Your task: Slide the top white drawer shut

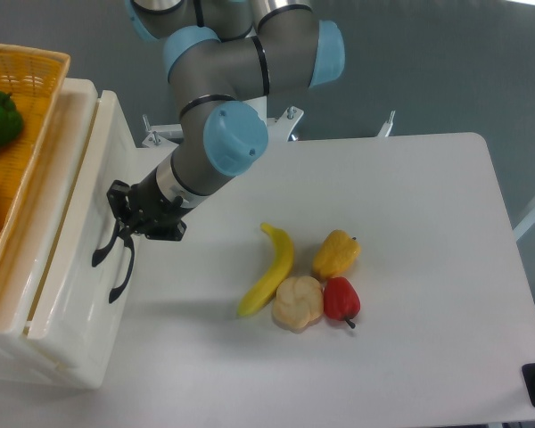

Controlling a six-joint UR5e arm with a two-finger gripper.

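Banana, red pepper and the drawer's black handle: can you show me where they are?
banana [269,270], fixed camera, middle of its yellow body.
red pepper [341,300], fixed camera, middle of its red skin.
top white drawer [76,259], fixed camera, its white front.
black handle [102,251], fixed camera, its lower curved end.

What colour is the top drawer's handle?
Black, on the top white drawer, clearest in the fixed camera view.

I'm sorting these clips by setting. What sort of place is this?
Probably a robotics lab test bench: a grey-and-blue robot arm with its pincer at a glossy white plastic drawer, and a yellow banana on a plain white table.
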